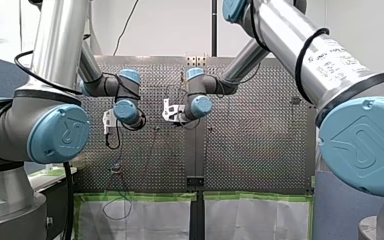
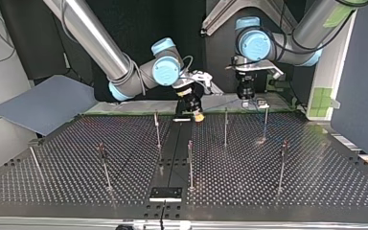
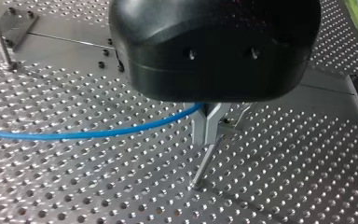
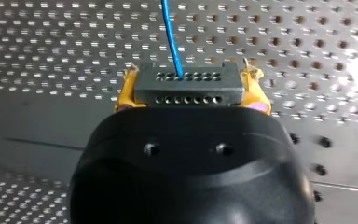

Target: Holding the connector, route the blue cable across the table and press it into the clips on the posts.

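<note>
Blue cable (image 3: 88, 134), thin and smooth, runs low over the perforated metal table (image 2: 316, 182) into my left gripper (image 3: 208, 128). That gripper's slim metal fingers are drawn together around the cable, just beside a thin steel post (image 3: 204, 164). The cable's other end enters a dark grey, hole-dotted rectangular connector (image 4: 186, 84), clamped between the yellow pads of my right gripper (image 4: 191, 91). In the top view both grippers hang at the table's far edge, the right one near its middle.
</note>
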Motion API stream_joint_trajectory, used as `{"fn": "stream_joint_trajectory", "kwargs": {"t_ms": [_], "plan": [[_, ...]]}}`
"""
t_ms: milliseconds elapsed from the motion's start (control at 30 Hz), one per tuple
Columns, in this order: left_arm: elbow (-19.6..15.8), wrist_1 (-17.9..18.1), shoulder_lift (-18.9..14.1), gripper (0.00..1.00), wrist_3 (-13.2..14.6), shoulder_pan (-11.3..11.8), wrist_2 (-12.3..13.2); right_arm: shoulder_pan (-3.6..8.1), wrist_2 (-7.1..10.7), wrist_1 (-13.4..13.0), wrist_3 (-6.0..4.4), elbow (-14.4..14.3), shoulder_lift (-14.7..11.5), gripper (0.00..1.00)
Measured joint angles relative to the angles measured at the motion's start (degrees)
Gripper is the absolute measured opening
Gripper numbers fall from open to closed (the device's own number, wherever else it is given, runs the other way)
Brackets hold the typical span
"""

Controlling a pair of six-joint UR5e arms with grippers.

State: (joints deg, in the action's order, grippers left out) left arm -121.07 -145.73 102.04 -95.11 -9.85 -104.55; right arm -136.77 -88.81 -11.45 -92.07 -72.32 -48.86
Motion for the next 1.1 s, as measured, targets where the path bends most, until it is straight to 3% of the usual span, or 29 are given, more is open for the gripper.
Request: {"fn": "stream_joint_trajectory", "kwargs": {"t_ms": [200,533,700,800,1100], "plan": [[0.0,2.7,2.7,0.00,-1.3,0.5,1.2,-0.10,0.39,-0.3,1.04,-2.2,1.6,0.00],[0.6,7.5,5.0,0.00,-3.5,1.8,2.6,0.57,0.30,-0.6,1.15,-2.5,2.2,0.00],[1.4,8.6,5.1,0.00,-4.5,2.5,3.8,0.97,0.40,-2.0,0.74,-2.5,2.2,0.00],[1.6,8.8,5.7,0.00,-4.8,2.7,4.1,1.20,1.07,-3.3,-0.05,-2.5,2.2,0.00],[2.7,11.7,9.7,0.00,-6.2,3.0,6.4,2.32,2.31,-4.9,-0.93,-2.3,2.2,0.00]]}}
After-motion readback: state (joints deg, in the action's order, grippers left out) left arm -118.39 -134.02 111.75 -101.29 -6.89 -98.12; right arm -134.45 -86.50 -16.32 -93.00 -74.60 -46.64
